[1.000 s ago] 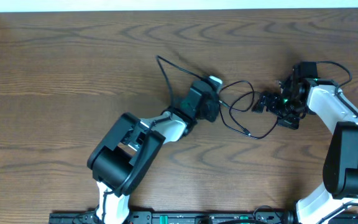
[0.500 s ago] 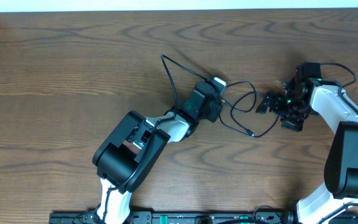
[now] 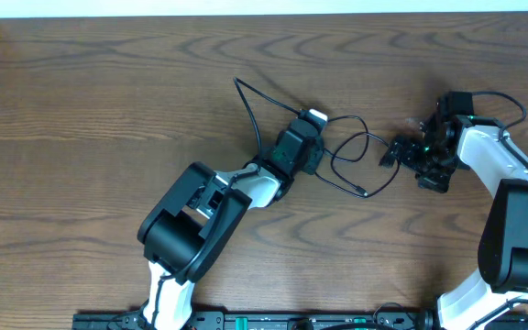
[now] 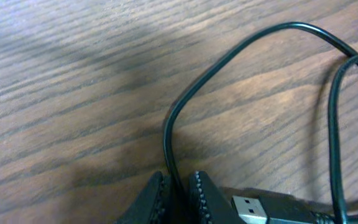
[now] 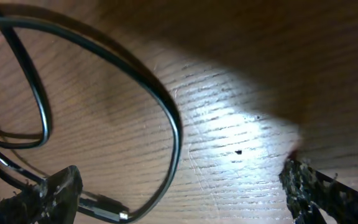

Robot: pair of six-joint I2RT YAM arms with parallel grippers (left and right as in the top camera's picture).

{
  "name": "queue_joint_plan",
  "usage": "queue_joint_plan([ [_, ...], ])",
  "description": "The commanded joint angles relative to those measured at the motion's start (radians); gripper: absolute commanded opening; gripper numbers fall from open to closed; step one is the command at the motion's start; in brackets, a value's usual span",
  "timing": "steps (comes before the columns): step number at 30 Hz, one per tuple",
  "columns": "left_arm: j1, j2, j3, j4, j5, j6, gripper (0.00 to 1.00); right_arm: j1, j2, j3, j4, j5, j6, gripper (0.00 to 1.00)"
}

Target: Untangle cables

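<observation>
The thin black cable (image 3: 248, 112) runs from my left gripper (image 3: 308, 133), then loops (image 3: 348, 139) to the right and ends in a small plug (image 3: 365, 192). In the left wrist view the left gripper (image 4: 178, 186) is shut on the black cable (image 4: 194, 87), with a USB plug (image 4: 250, 208) lying just to its right. A small white piece (image 3: 316, 116) shows at that gripper's tip; what it is I cannot tell. My right gripper (image 5: 182, 186) is wide open low over the table, with a cable loop (image 5: 174, 127) and a plug end (image 5: 107, 210) between its fingers.
The wooden table (image 3: 108, 110) stretches left and back to its pale far edge (image 3: 246, 7). Thicker black wires (image 3: 502, 101) arc over the right arm. The arm bases (image 3: 246, 321) stand along the front edge.
My left gripper has closed a little tighter on the black cable and shifted slightly, dragging the loops with it. The right gripper has edged to the right, still open.
</observation>
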Motion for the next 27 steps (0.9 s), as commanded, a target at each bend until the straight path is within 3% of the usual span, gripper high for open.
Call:
queue_joint_plan([
  [1, 0.003, -0.053, -0.011, -0.019, 0.039, -0.002, 0.14, -0.009, 0.011, -0.014, 0.013, 0.016, -0.003, 0.99],
  [7, 0.003, -0.124, -0.010, -0.010, 0.044, -0.012, 0.14, -0.009, 0.011, -0.014, 0.021, 0.016, -0.014, 0.99],
  [11, 0.008, -0.124, -0.011, -0.017, -0.064, -0.003, 0.14, -0.009, 0.011, -0.014, 0.024, 0.006, -0.014, 0.99],
  [18, 0.030, -0.099, -0.011, -0.051, -0.118, 0.048, 0.13, -0.008, 0.011, -0.014, 0.032, -0.024, -0.014, 0.99],
  [27, 0.097, -0.056, -0.011, -0.055, -0.034, 0.033, 0.13, -0.005, 0.011, -0.014, 0.036, -0.050, -0.014, 0.99],
])
